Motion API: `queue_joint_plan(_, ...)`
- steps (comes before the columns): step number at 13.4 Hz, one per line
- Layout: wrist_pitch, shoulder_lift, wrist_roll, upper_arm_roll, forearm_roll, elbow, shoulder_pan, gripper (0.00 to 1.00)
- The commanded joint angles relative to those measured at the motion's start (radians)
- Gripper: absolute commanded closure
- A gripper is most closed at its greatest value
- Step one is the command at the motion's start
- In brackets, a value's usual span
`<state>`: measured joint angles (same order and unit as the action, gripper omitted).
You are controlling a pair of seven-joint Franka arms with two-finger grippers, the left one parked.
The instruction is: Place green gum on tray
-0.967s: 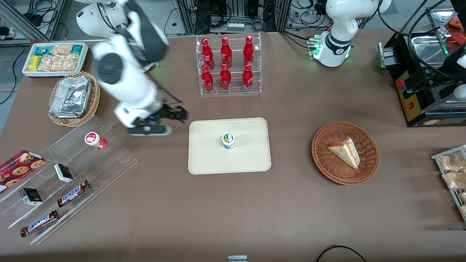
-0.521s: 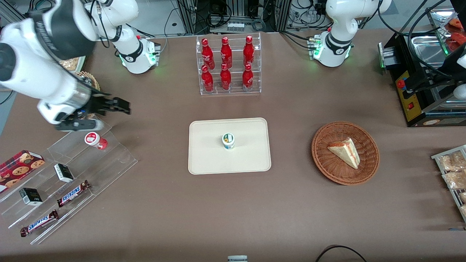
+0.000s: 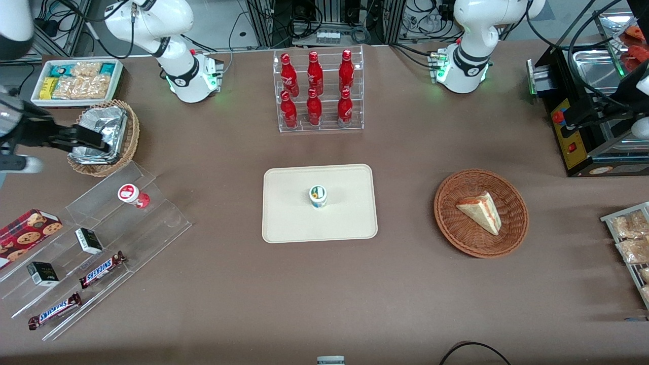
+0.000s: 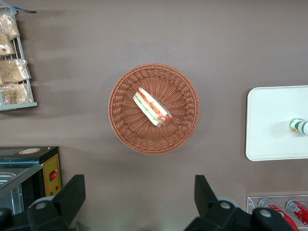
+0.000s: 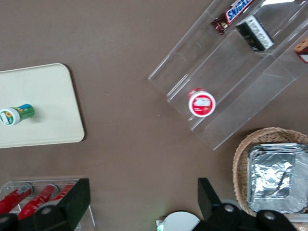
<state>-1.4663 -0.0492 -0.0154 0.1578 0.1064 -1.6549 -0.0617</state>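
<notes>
The green gum (image 3: 318,196), a small white bottle with a green-and-white lid, stands upright near the middle of the cream tray (image 3: 289,223). It also shows on the tray (image 5: 48,96) in the right wrist view (image 5: 17,114) and in the left wrist view (image 4: 299,126). My right gripper (image 3: 96,142) is far off toward the working arm's end of the table, raised above the foil-lined wicker basket (image 3: 101,137). In the right wrist view the gripper (image 5: 143,192) is open, its fingers wide apart with nothing between them.
A red-lidded bottle (image 3: 133,195) sits on a clear stepped stand (image 3: 152,223) with candy bars and small boxes. A rack of red cola bottles (image 3: 317,91) stands farther from the camera than the tray. A wicker basket with a sandwich (image 3: 480,213) lies toward the parked arm's end.
My right gripper has swung away from beside the tray toward the working arm's end of the table, empty and open. The green gum has stayed on the tray.
</notes>
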Motion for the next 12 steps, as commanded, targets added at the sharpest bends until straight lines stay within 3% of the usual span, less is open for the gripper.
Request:
queue_joint_plan(1,0.023,0.022,0.119,-0.014,-0.008,0.030,0.066,0.01)
queue_joint_plan(4,0.018,0.025,0.135,-0.014,-0.013,0.033,0.076,0.01)
queue_joint_plan(7,0.017,0.025,0.135,-0.017,-0.059,0.037,0.077,0.01)
queue_joint_plan(9,0.014,0.028,0.135,-0.049,-0.097,0.040,0.085,0.01)
queue_joint_plan(12,0.015,0.061,0.129,-0.078,-0.102,0.089,0.100,0.01)
